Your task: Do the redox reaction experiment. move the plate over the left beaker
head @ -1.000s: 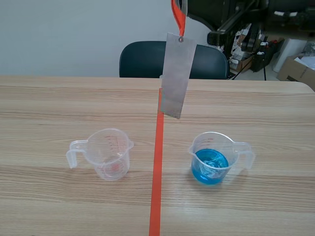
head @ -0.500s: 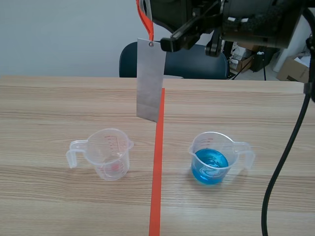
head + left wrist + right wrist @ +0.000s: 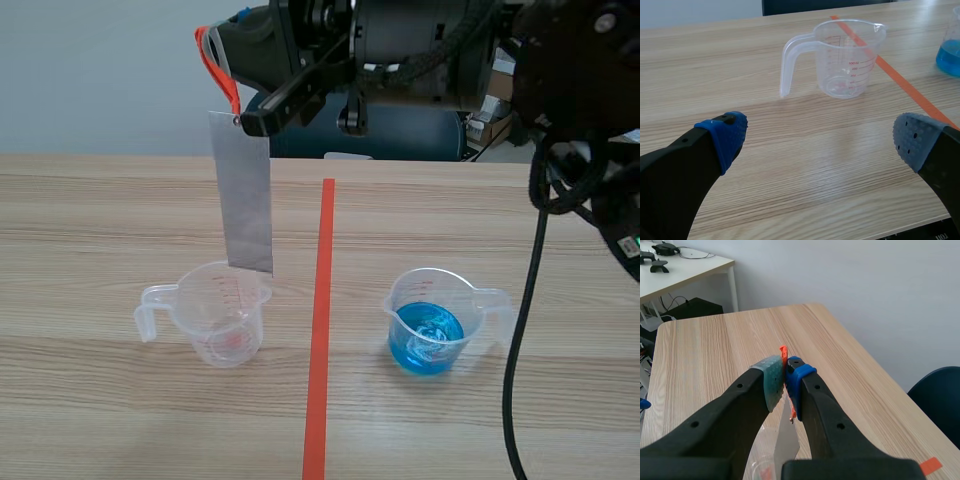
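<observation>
A grey metal plate (image 3: 243, 190) hangs upright from an orange-red loop (image 3: 216, 62), its lower edge just above the rim of the clear empty left beaker (image 3: 223, 312). My right gripper (image 3: 784, 381), raised across the top of the scene view, is shut on that loop; the plate (image 3: 785, 441) shows below its fingers. The right beaker (image 3: 436, 320) holds blue liquid. My left gripper (image 3: 820, 140) is open low over the table, with the empty beaker (image 3: 845, 57) ahead of it and the blue liquid beaker (image 3: 951, 50) further off to its right.
An orange-red tape line (image 3: 320, 330) runs down the table between the two beakers. A dark blue chair (image 3: 400, 135) stands behind the far table edge. Boxes and clutter sit at the back right of the room.
My right arm has swung leftward across the tape line, carrying the hanging plate from above the middle to over the left beaker. Both beakers stay in place.
</observation>
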Motion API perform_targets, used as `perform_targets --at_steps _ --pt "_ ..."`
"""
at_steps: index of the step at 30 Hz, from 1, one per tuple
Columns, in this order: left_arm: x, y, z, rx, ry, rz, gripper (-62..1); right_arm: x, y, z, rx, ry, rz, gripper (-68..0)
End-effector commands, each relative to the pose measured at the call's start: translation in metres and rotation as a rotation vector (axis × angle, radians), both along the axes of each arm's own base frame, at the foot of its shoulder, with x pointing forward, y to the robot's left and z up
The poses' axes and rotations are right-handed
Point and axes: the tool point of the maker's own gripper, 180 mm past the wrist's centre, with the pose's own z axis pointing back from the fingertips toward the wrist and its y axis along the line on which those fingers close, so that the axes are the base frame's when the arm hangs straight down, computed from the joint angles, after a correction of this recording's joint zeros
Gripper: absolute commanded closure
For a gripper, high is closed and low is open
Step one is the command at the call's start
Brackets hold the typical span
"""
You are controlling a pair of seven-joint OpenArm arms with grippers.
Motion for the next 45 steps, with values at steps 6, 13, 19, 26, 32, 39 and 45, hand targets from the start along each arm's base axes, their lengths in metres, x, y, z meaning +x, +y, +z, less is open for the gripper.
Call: perform_targets --at_steps 6,13,19,26,32,39,45 --pt "0.000 -0.001 0.009 -0.017 -0.035 0.002 -61.5 0.006 0.008 0.023 0.043 -0.062 0.018 -0.2" --pt "0.000 -0.001 0.009 -0.018 -0.038 0.002 -61.5 0.012 0.025 0.008 0.023 -0.028 0.035 -0.2" --pt "0.000 -0.001 0.009 -0.018 -0.037 0.002 -61.5 0.008 0.039 -0.002 0.006 -0.009 0.077 -0.2" --pt "-0.001 -0.001 0.008 -0.017 -0.031 0.002 -61.5 0.001 0.048 0.000 0.001 -0.022 0.113 -0.2" --pt "-0.001 -0.001 0.008 -0.017 -0.031 0.002 -61.5 0.000 0.049 0.000 0.003 -0.021 0.118 -0.2" --pt "-0.001 -0.001 0.008 -0.017 -0.031 0.002 -61.5 0.000 0.049 0.002 0.006 -0.024 0.121 -0.2" --pt "-0.001 -0.001 0.008 -0.017 -0.031 0.002 -61.5 -0.004 0.047 0.019 0.027 -0.036 0.150 -0.2"
